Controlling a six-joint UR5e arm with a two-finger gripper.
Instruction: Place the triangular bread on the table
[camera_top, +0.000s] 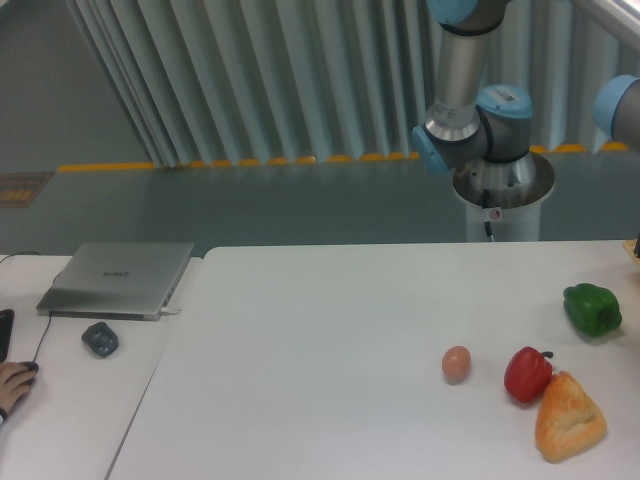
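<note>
The triangular bread (569, 417), golden-orange with a browned crust, lies flat on the white table (330, 340) near its front right corner. It touches or nearly touches the red bell pepper (527, 374) at its upper left. The arm's joints show at the upper right, but the gripper has left the picture past the right edge; only a sliver of something dark shows at that edge. Nothing holds the bread.
A green bell pepper (592, 308) sits at the right edge of the table, and a small tan egg (456, 363) lies left of the red pepper. On the left desk are a silver laptop (118, 278), a dark mouse (100, 338) and a person's hand (14, 382).
</note>
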